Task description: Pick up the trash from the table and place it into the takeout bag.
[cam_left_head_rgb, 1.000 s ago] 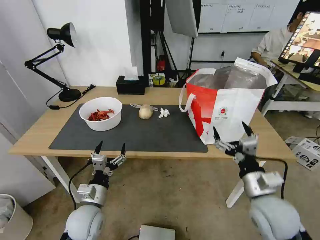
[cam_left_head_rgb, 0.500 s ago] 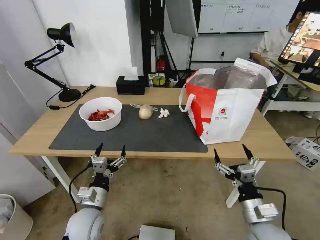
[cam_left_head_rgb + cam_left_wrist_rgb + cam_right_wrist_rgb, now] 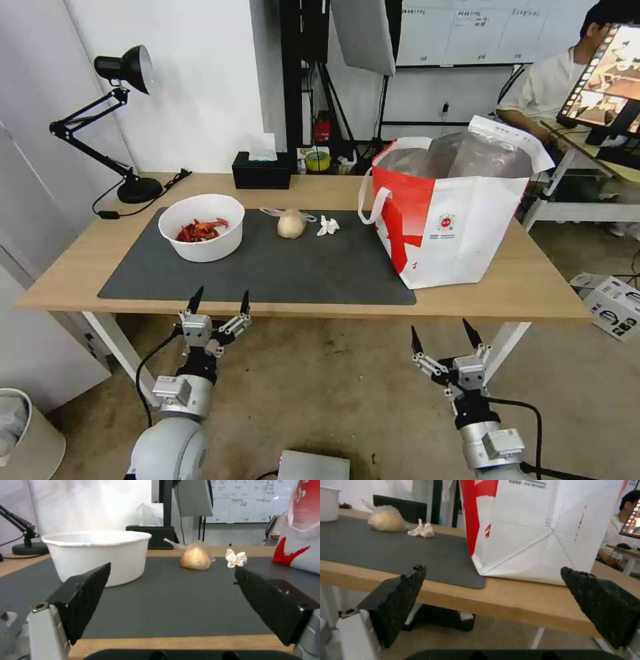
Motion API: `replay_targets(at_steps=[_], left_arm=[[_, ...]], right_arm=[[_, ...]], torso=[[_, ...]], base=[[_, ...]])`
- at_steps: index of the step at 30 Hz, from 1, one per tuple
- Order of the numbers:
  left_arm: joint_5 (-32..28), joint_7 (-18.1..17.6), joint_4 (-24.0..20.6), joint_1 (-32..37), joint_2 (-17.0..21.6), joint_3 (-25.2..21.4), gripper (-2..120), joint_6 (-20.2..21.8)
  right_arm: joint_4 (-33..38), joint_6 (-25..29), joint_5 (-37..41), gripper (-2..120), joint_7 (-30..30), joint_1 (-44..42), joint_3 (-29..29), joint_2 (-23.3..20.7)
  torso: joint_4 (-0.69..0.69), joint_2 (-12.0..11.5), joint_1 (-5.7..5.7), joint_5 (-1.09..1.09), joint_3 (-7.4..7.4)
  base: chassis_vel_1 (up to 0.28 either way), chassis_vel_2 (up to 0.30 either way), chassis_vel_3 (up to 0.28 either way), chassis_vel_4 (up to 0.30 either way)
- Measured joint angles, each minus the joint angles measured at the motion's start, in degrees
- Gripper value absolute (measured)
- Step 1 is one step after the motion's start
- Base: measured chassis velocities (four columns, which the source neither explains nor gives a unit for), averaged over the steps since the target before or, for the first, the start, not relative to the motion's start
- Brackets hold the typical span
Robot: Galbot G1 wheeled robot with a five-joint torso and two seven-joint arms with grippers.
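Table (image 3: 80, 273) holds 1 bowl (image 3: 201, 227), 1 takeout bag (image 3: 453, 213); left gripper (image 3: 219, 304), right gripper (image 3: 443, 337) spread apart.

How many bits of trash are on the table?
3: a bowl of red shells at the mat's left, a wrapped lump mid-mat, and a crumpled tissue beside it, toward the bag. The bag may hide more.

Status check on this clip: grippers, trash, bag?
Left gripper and right gripper open, empty, in front of table front edge. Bowl of red shells, wrapped lump, crumpled tissue on mat. Takeout bag open, unobstructed.
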Motion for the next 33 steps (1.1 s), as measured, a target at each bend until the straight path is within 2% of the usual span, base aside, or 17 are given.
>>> replay_targets(at_steps=[9, 12, 13, 16, 17, 21, 22, 25, 26, 30, 31, 33], left_arm=[[0.0, 0.0, 0.1, 0.1, -0.1, -0.2, 100, -0.1], [0.2, 0.0, 0.0, 0.1, -0.3, 0.0, 100, -0.1], [0.2, 0.0, 0.0, 0.1, -0.3, 0.0, 100, -0.1], [0.5, 0.1, 0.0, 0.2, -0.6, 0.2, 100, -0.1], [0.5, 0.1, 0.0, 0.2, -0.6, 0.2, 100, -0.1], [0.8, 0.1, -0.2, 0.3, -0.9, 0.3, 100, -0.1], [0.8, 0.1, -0.2, 0.3, -0.9, 0.3, 100, -0.1], [0.8, 0.1, -0.4, 0.6, -0.9, 0.2, 100, 0.0], [0.8, 0.1, -0.4, 0.6, -0.9, 0.2, 100, 0.0], [0.9, 0.1, -0.5, 0.7, -1.0, 0.1, 100, 0.0], [0.9, 0.1, -0.5, 0.7, -1.0, 0.1, 100, 0.0], [0.9, 0.1, -0.5, 0.8, -1.0, 0.0, 100, 0.0]], right_arm=[[1.1, -3.5, 3.5, 100, -0.3, 3.1, -3.4, -1.6], [2.1, -8.9, 6.6, 100, -0.8, 9.1, -8.5, -2.8], [2.1, -8.9, 6.6, 100, -0.8, 9.1, -8.5, -2.8], [0.9, -14.4, 7.7, 100, 0.1, 14.8, -11.7, -2.9], [0.9, -14.4, 7.7, 100, 0.1, 14.8, -11.7, -2.9], [-1.7, -20.9, 9.6, 100, 2.6, 21.3, -15.7, -2.4], [-1.7, -20.9, 9.6, 100, 2.6, 21.3, -15.7, -2.4], [-5.5, -24.9, 11.7, 100, 5.0, 28.5, -19.4, -2.0], [-5.5, -24.9, 11.7, 100, 5.0, 28.5, -19.4, -2.0], [-13.0, -27.2, 16.1, 100, 8.5, 40.7, -25.5, -1.5], [-13.0, -27.2, 16.1, 100, 8.5, 40.7, -25.5, -1.5], [-17.9, -27.2, 18.3, 100, 10.2, 46.7, -28.3, -0.9]], torso=[[-0.01, 0.0, 0.00, 0.00, 0.00], [0.00, 0.0, 0.01, 0.00, 0.00], [0.00, 0.0, 0.01, 0.00, 0.00], [0.02, 0.0, 0.01, 0.00, 0.01], [0.02, 0.0, 0.01, 0.00, 0.01], [0.00, 0.0, 0.01, 0.00, 0.00], [0.00, 0.0, 0.01, 0.00, 0.00], [0.00, 0.0, 0.01, 0.00, 0.01], [0.00, 0.0, 0.01, 0.00, 0.01], [0.01, 0.0, 0.02, 0.00, 0.01], [0.01, 0.0, 0.02, 0.00, 0.01], [0.01, 0.0, 0.01, -0.01, 0.01]], base=[[0.000, 0.000, 0.000, 0.000], [0.000, 0.000, 0.000, 0.000], [0.000, 0.000, 0.000, 0.000], [0.000, 0.000, 0.000, 0.000], [0.000, 0.000, 0.000, 0.000], [0.000, 0.000, 0.000, 0.000], [0.000, 0.000, 0.000, 0.000], [0.000, 0.000, 0.000, 0.000], [0.000, 0.000, 0.000, 0.000], [0.000, 0.000, 0.000, 0.000], [0.000, 0.000, 0.000, 0.000], [0.000, 0.000, 0.000, 0.000]])
